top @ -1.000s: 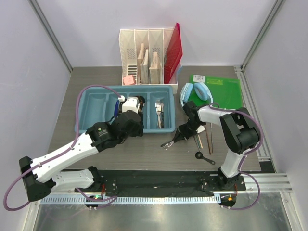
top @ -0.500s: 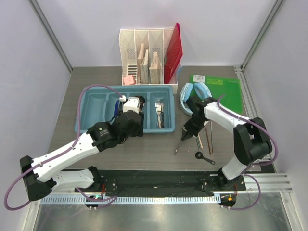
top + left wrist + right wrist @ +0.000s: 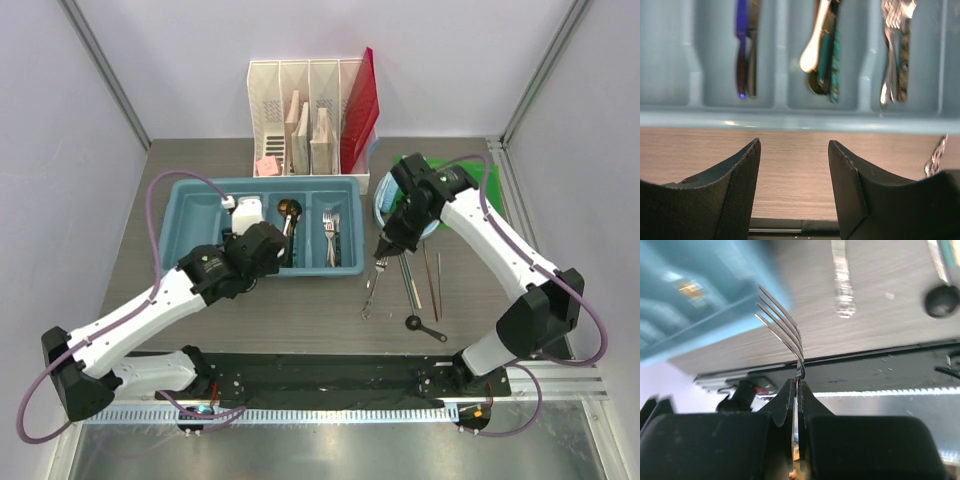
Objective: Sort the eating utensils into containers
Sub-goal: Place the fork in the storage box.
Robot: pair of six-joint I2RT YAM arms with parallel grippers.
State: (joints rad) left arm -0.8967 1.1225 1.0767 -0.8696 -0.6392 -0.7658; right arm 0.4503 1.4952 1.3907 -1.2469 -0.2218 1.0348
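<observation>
My right gripper (image 3: 384,247) (image 3: 796,385) is shut on the handle of a silver fork (image 3: 372,290) (image 3: 782,335), held above the table just right of the light blue tray (image 3: 172,238) (image 3: 790,121). In the tray lie blue-handled knives (image 3: 240,226) (image 3: 742,50), gold and dark spoons (image 3: 290,216) (image 3: 821,55) and forks (image 3: 331,236) (image 3: 894,55), each kind in its own compartment. My left gripper (image 3: 262,255) (image 3: 794,150) hangs open and empty over the tray's near rim. On the table lie a silver utensil (image 3: 410,282), brown chopsticks (image 3: 433,280) and a dark spoon (image 3: 424,326) (image 3: 941,301).
A white file organizer (image 3: 300,110) with a red folder (image 3: 360,100) stands behind the tray. Light blue headphones (image 3: 412,190) and a green board (image 3: 470,185) lie at the back right, partly under my right arm. The tray's leftmost compartment (image 3: 200,215) holds nothing.
My right arm has risen and swung back, lifting the fork off the table. My left gripper has moved left from the spoon compartment, uncovering the spoons.
</observation>
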